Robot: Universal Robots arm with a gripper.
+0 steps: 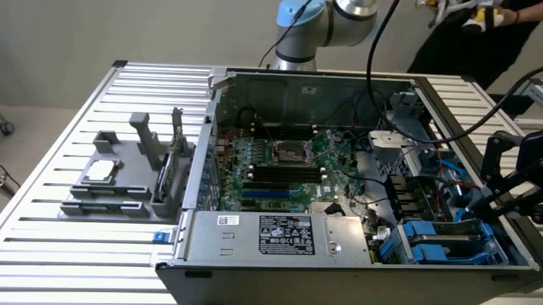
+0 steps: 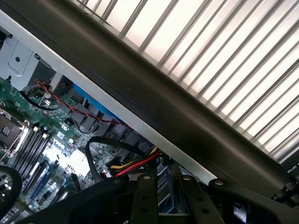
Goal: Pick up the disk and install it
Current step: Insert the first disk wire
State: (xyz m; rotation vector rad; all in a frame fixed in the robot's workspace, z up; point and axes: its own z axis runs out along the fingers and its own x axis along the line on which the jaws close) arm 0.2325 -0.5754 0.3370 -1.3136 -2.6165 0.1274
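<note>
Exterior view. Open black and silver computer case (image 1: 314, 89) lying on a slatted aluminium desk (image 1: 51, 254), with its green motherboard (image 1: 288, 165) exposed. Long grey metal power supply box with a white sticker (image 1: 280, 236) along the case's near edge. Just beside that box, toward the exterior view's right: the disk (image 1: 428, 240), a flat silver drive framed by a blue plastic carrier, sitting low in the drive bay. Black gripper (image 1: 485, 202) above the disk and further from the box, leaning in over the case wall. Judged to be the install step, with work centred on the bay. Cannot tell whether the gripper is clamped on the disk or merely close to it. Any move here calls for a square line into the bay and care with the cables crowding it. Disk label hidden; carrier partly covered by bay metal and wiring. A person's dark sleeve cut off at the frame's upper edge, well beyond the box.

Wrist view. Gripper (image 2: 170, 205) low in frame, dark and partly cropped. Ahead of it, red and yellow wires (image 2: 135, 164), the motherboard (image 2: 56, 149), then the case's dark rim (image 2: 154, 107) and desk slats (image 2: 224, 60). A bluish patch at the gripper, possibly the carrier, too murky to name. Power supply box out of frame.
</note>
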